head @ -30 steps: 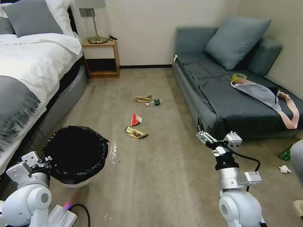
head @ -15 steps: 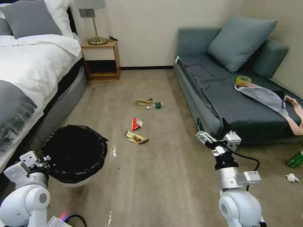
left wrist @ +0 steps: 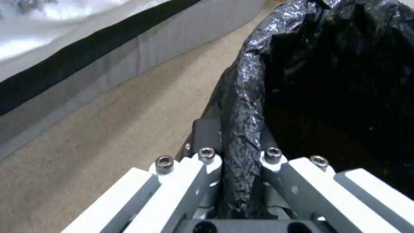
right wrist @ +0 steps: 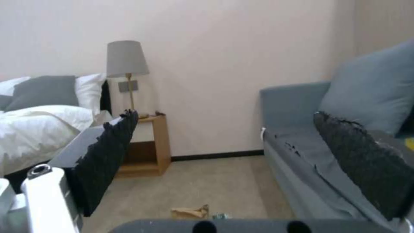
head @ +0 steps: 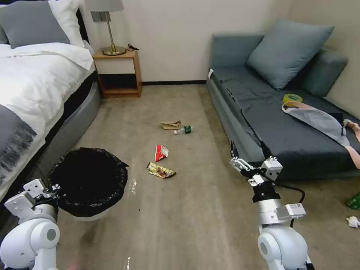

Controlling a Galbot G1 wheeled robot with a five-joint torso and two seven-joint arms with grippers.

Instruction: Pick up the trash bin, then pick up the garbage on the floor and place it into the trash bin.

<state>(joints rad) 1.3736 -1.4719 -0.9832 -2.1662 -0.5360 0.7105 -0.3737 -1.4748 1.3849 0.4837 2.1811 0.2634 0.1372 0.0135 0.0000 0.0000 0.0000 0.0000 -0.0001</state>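
Your left end effector (left wrist: pixel 239 155) is clamped on the bagged rim of the trash bin (head: pixel 89 182) at 10 o'clock, close to the bed (head: pixel 33 97) edge. Your right end effector (head: pixel 249 152), fingers spread and holding nothing, hangs at 2 o'clock beside the sofa (head: pixel 277 123) front. Open floor (head: pixel 195 210) runs between them. The garbage (head: pixel 161 170) lies farther off at 12 o'clock, mid-floor.

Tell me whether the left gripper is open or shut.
Shut on the trash bin: the left gripper has a finger on each side of the bag-covered rim, pressed against it.
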